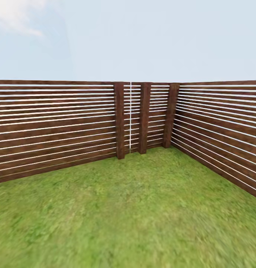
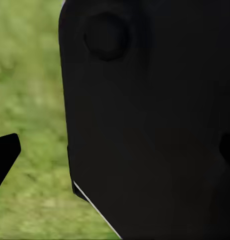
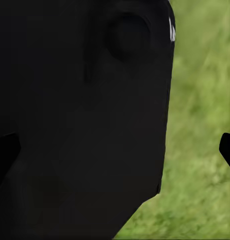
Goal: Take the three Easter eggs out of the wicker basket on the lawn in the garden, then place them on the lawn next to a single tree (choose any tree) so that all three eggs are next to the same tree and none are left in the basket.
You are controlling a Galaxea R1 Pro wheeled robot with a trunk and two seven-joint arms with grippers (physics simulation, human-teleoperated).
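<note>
A corner of the slatted wooden fence is faced across the lawn. Grass is glimpsed past dark robot bodywork in both wrist views. Whether either gripper is wide or narrow cannot be told.

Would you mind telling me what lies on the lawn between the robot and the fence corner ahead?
In the head view, only grass: the lawn runs unbroken up to the dark slatted fence and its corner posts.

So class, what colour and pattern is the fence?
Dark brown horizontal slats with pale gaps, on the fence; head view shows it best.
</note>
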